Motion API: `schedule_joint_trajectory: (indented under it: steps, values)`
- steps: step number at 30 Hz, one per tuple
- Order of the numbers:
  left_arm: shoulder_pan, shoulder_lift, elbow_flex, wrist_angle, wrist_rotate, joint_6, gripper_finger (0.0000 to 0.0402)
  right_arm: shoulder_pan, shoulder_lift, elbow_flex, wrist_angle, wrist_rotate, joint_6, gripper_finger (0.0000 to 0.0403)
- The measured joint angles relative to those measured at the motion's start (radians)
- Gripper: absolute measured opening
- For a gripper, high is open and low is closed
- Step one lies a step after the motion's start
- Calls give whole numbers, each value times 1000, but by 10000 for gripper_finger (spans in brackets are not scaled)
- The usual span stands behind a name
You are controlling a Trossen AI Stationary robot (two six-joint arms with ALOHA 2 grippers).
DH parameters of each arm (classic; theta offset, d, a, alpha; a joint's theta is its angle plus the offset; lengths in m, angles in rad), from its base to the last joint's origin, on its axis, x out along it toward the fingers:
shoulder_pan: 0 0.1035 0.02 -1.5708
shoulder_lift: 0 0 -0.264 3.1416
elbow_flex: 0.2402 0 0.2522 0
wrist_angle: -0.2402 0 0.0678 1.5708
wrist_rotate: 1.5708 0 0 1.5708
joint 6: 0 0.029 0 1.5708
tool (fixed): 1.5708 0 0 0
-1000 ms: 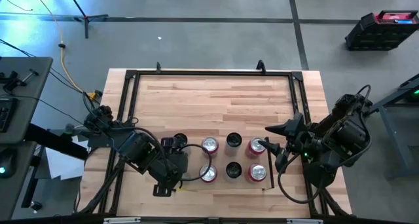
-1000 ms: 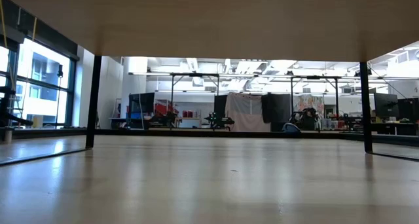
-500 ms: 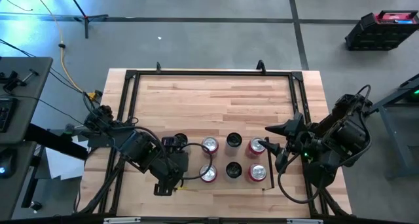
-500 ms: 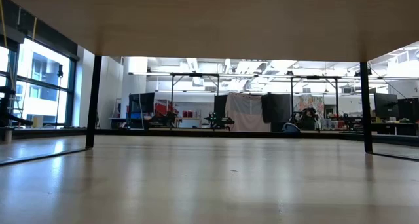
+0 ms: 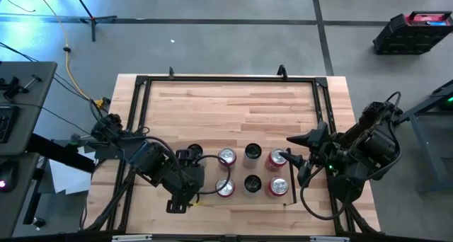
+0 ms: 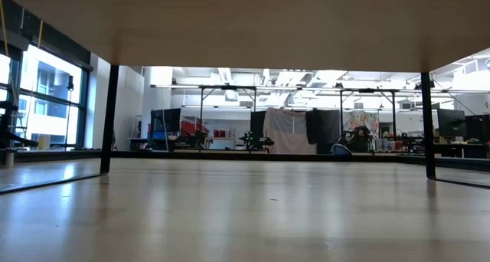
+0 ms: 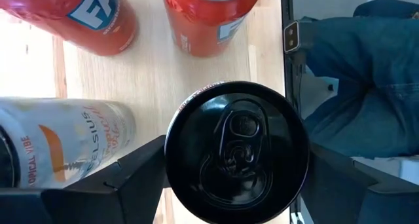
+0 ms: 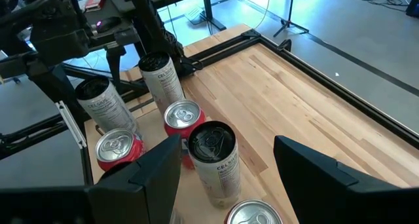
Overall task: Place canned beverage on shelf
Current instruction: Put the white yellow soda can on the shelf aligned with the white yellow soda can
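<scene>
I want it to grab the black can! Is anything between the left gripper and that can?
Nothing visible is in the way. The left gripper is right at the black can, which stands on the shelf next to other cans.

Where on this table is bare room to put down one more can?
Free: the far half of the tabletop, between the cans and the far black rail. Crowded: the near strip, cans packed between left gripper and right gripper.

Grey concrete floor (image 5: 233, 37); bright windows (image 6: 42, 101) light the open workshop.
</scene>
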Motion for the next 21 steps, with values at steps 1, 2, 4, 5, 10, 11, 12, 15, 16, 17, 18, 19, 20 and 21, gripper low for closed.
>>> schedule_joint_trajectory:
  steps: [1, 2, 4, 5, 10, 11, 12, 15, 16, 17, 18, 19, 20, 21]
  values:
    - [0, -1, 0, 0, 0, 0, 291, 0, 0, 0, 0, 0, 0, 229]
    - [0, -2, 0, 0, 0, 0, 291, 0, 0, 0, 0, 0, 0, 229]
    - [0, -9, 0, 3, -1, -1, 291, 0, 0, 0, 0, -1, 0, 229]
    - [0, -13, 0, 5, -2, -4, 291, 0, 0, 0, 0, -2, 0, 229]
    - [1, -16, 0, 5, -7, -18, 291, 0, 0, 0, 0, -7, 0, 229]
    - [1, -16, 0, 5, -7, -22, 291, 0, 0, 0, 0, -7, 0, 229]
    - [1, -16, 0, 5, -7, -28, 291, 0, 0, 0, 0, -8, 0, 229]
    - [1, -16, 0, 5, -2, -29, 291, 0, 0, 0, 0, -8, 0, 229]
    - [1, -16, 0, 5, 2, -28, 291, 0, 0, 0, 0, -8, 0, 229]
    - [1, -16, 0, 5, 8, -27, 291, 0, 1, 0, 0, -8, 0, 229]
    - [1, -16, 0, 6, 11, -26, 291, 0, 1, 0, 0, -8, 0, 229]
    - [1, -16, 0, 7, 11, -27, 291, 0, 1, 0, 0, -8, 0, 229]
    - [1, -16, 0, 8, 11, -27, 291, 0, 0, 0, 0, -8, 0, 229]
    - [1, -16, 0, 7, 11, -27, 291, 0, 0, 0, 0, -8, 0, 229]
